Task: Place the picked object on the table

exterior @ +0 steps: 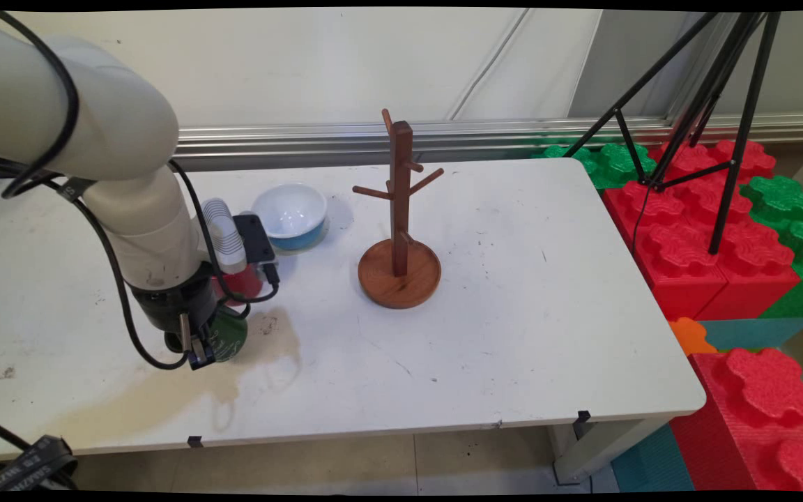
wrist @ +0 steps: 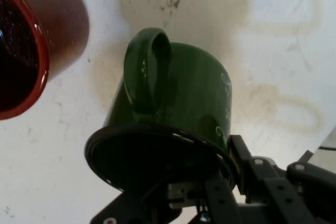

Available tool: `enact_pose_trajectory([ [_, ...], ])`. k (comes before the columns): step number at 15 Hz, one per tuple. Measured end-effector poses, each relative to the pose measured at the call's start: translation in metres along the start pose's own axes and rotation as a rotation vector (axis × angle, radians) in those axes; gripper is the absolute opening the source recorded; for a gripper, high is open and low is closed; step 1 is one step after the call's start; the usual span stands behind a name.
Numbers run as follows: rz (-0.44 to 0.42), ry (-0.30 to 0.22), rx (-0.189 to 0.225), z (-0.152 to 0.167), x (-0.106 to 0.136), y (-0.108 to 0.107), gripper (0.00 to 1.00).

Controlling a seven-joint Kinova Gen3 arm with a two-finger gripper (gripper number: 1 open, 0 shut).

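My gripper (exterior: 208, 343) is low over the table's left part, shut on the rim of a dark green mug (exterior: 228, 338). In the hand view the green mug (wrist: 184, 87) fills the middle, its handle towards the camera and white lettering on its side. One finger (wrist: 239, 150) lies outside the wall and the other reaches into the dark opening. The mug looks tilted; I cannot tell whether it touches the table. A red mug (exterior: 242, 282) stands just behind the hand, and appears in the hand view's upper left (wrist: 37, 35).
A white bowl with a blue outside (exterior: 291, 215) stands behind the red mug. A wooden mug tree (exterior: 399, 233) on a round base stands mid-table. Brownish stains mark the table (exterior: 513, 314) near the gripper. Red and green foam blocks (exterior: 708, 237) and a black tripod (exterior: 715, 132) are at the right.
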Motion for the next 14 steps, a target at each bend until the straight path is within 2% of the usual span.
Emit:
enact_pose_trajectory([
  [7, 0.011, -0.040, 0.001, 0.014, 0.003, -0.002, 0.00],
  [14, 0.019, -0.054, 0.001, 0.021, 0.010, -0.004, 0.00],
])
